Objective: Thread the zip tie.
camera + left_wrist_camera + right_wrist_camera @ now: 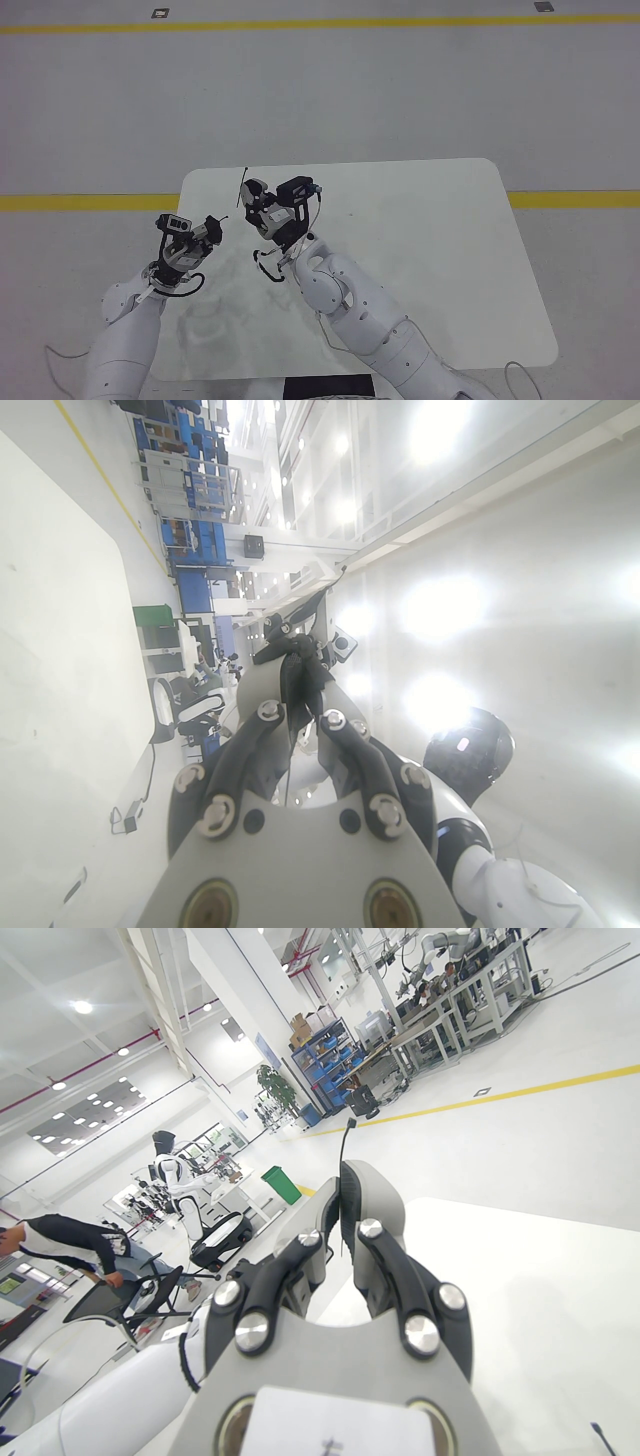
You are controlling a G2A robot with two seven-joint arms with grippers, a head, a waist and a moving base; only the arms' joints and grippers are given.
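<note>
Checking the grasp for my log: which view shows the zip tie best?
Right wrist view: the zip tie stands clear above the right gripper pinching it. Top view gives a thin line; left wrist view, an unclear distant strand.

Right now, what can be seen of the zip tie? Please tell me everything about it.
The zip tie is a thin black strap, plastic by its look, with a small square head at its free end. It is not threaded yet: the strap runs nearly straight, with no loop. The right gripper is shut on it, pads pressed on both sides, and holds it above the white table. The head end sticks out past the fingertips; a short piece shows behind the pads.
</note>
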